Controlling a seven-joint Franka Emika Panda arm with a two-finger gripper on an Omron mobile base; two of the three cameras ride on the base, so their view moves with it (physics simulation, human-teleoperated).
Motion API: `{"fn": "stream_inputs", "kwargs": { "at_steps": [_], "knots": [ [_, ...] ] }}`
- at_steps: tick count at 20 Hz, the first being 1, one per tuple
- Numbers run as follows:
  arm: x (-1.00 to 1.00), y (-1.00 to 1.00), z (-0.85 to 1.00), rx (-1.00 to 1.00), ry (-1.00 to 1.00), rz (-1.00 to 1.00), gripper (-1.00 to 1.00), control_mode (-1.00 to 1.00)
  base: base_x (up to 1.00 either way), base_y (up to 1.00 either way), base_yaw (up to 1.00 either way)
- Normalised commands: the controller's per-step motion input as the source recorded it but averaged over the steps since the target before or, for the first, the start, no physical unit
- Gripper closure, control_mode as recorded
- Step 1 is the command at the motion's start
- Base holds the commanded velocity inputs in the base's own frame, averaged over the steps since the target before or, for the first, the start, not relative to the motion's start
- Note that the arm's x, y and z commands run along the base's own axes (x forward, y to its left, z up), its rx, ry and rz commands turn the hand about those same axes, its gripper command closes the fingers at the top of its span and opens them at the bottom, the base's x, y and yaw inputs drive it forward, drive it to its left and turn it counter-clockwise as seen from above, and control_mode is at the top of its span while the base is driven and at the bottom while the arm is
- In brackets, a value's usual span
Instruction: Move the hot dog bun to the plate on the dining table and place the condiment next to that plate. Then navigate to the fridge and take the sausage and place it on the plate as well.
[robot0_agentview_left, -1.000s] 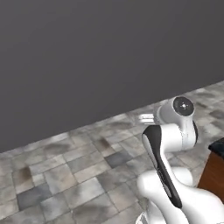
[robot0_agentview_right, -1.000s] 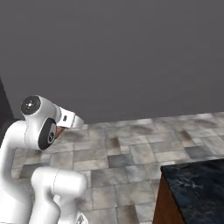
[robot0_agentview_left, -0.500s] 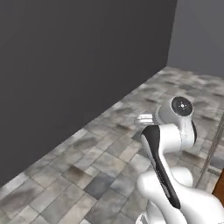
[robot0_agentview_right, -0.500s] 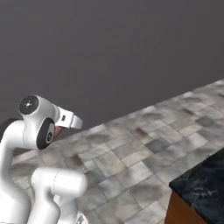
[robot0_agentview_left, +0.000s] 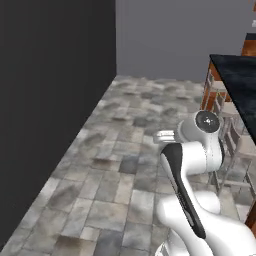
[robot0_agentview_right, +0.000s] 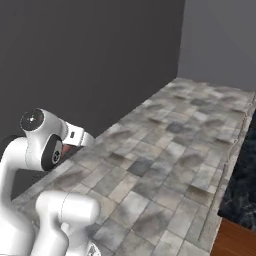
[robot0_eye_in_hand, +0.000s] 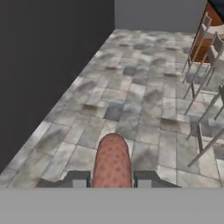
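I have the sausage (robot0_eye_in_hand: 112, 161) pinched between the jaws, carried above the tiled floor (robot0_eye_in_hand: 144, 87). I'd hold the grip firm and drive smoothly toward the black-topped dining surface (robot0_agentview_left: 239, 75), steering clear of the chairs (robot0_eye_in_hand: 205, 39).

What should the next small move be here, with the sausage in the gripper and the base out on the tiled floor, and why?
Probably keep driving and turning the base toward the dining table. The gripper is shut on the sausage, so nothing is left to pick up. The black stone top sits at the right edge of both base views, with stools beside it, and no plate is within reach.
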Motion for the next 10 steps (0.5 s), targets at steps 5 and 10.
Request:
{"fn": "stream_inputs", "kwargs": {
  "at_steps": [5,10],
  "knots": [
    [0.0,0.0,0.0,0.0,0.0,0.0,1.0,1.0,0.79,0.36,-0.68],
    [0.0,0.0,0.0,0.0,0.0,0.0,1.0,1.0,0.87,0.3,-0.66]
  ]
}}
